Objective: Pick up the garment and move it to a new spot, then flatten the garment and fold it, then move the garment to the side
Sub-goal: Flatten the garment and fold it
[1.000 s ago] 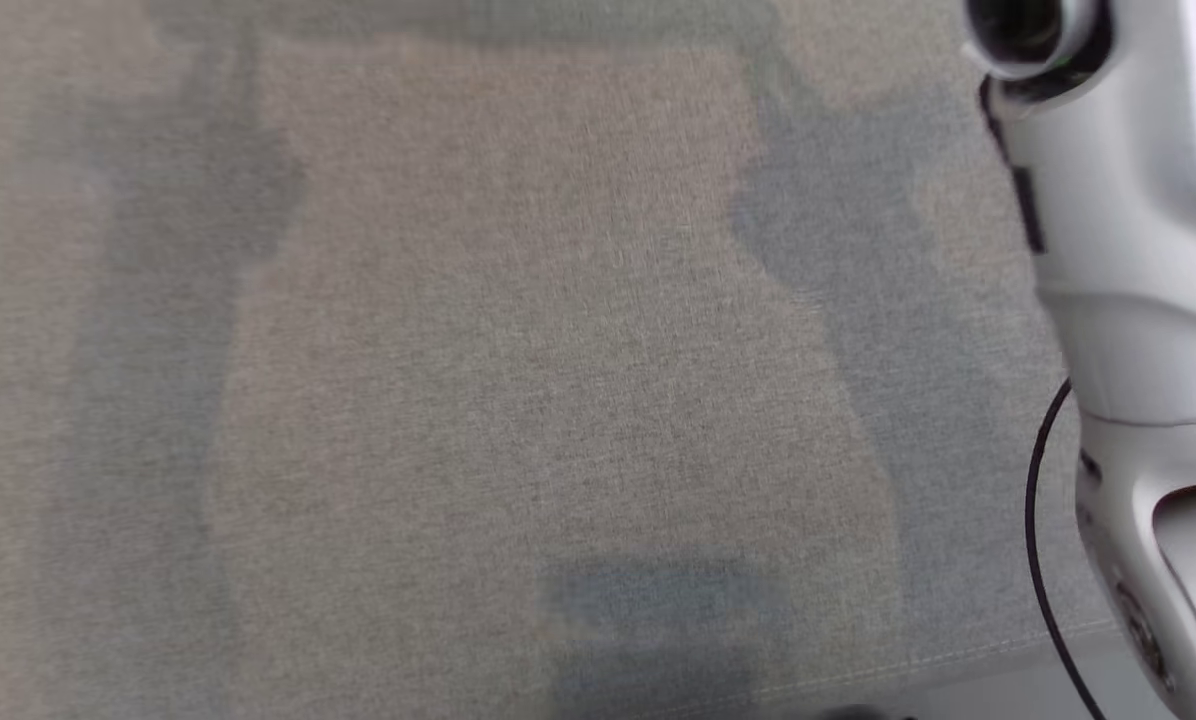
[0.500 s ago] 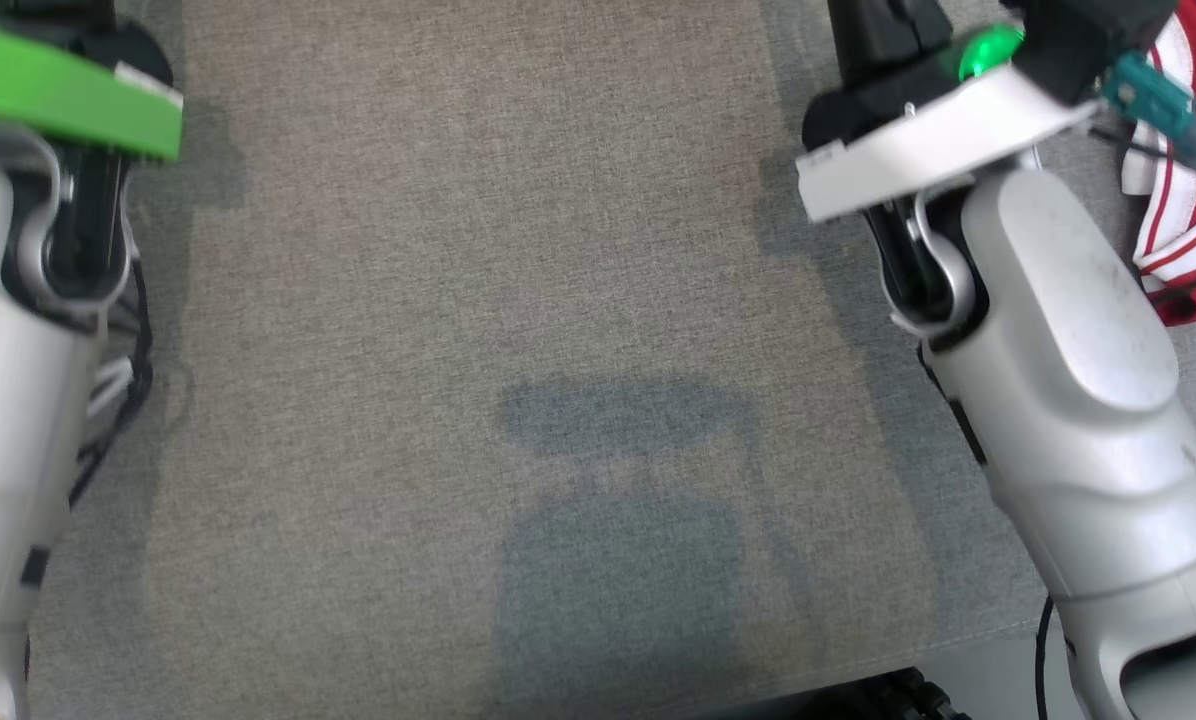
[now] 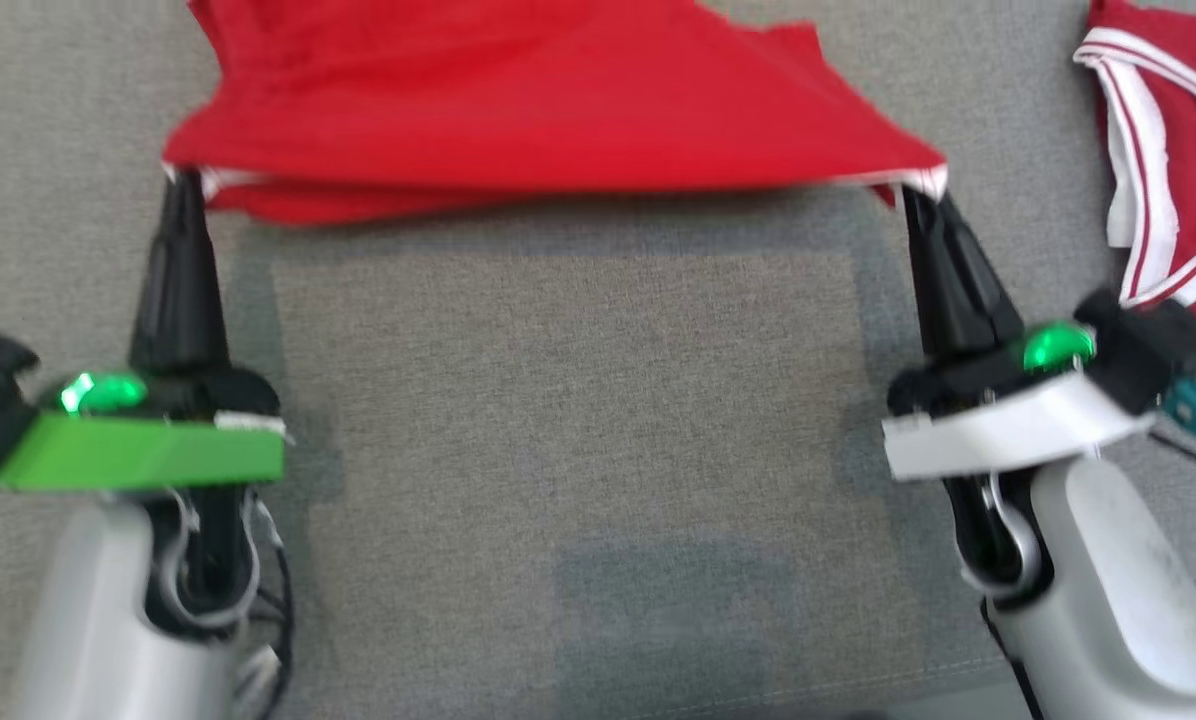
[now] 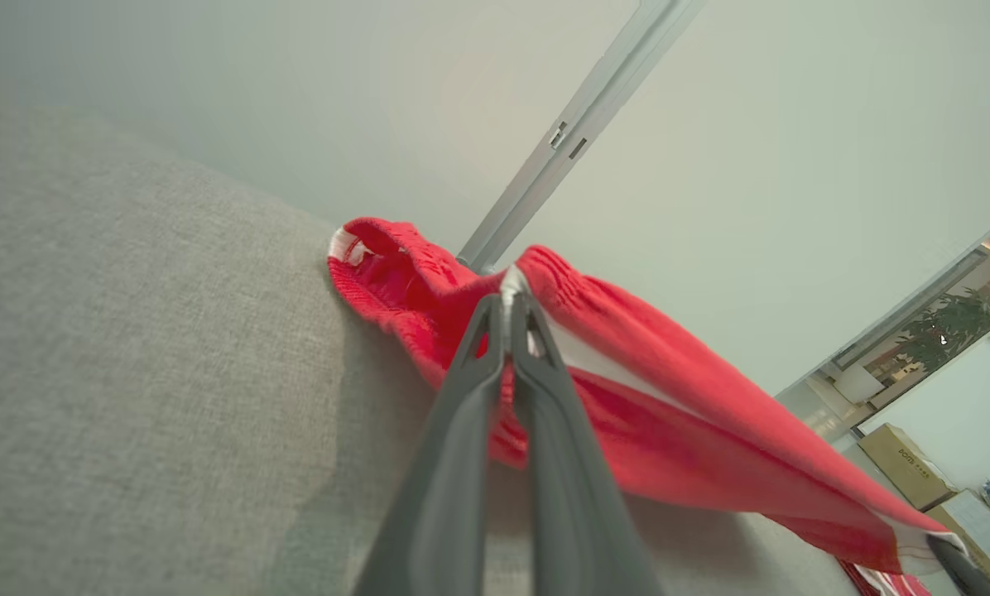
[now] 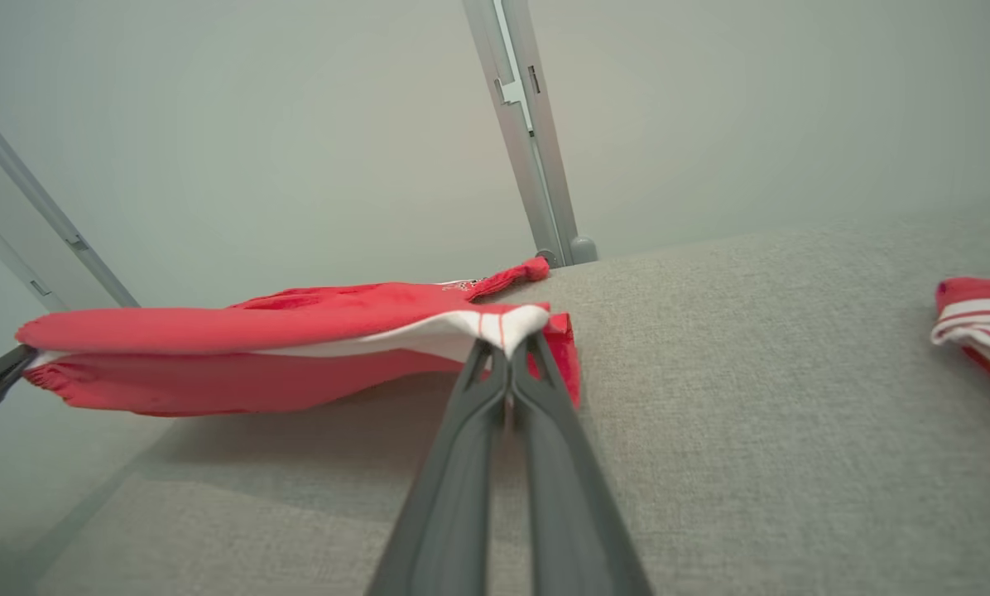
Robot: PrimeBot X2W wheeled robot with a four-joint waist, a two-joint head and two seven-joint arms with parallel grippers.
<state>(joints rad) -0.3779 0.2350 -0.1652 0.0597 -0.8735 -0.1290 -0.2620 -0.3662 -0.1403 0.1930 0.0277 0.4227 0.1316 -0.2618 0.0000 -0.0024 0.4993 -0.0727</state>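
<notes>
The garment [image 3: 518, 110] is red with white trim and hangs stretched between my two grippers, a little above the grey fabric table [image 3: 578, 400]. My left gripper [image 3: 180, 178] is shut on its left corner, and my right gripper [image 3: 913, 192] is shut on its right corner. In the left wrist view the left gripper [image 4: 511, 302] pinches the white-edged hem of the garment [image 4: 677, 414]. In the right wrist view the right gripper [image 5: 505, 339] grips the white corner, and the garment [image 5: 238, 348] runs off to the left, its far part resting on the table.
A second red garment with white stripes [image 3: 1168, 160] lies at the table's right side, also seen as a striped red garment [image 5: 983, 327] in the right wrist view. Metal frame posts [image 5: 528, 132] stand behind the table. Cardboard boxes [image 4: 909, 468] sit far off.
My arms have moved: first only table and a forearm showed, then both wrists; now both grippers and the stretched garment are in view.
</notes>
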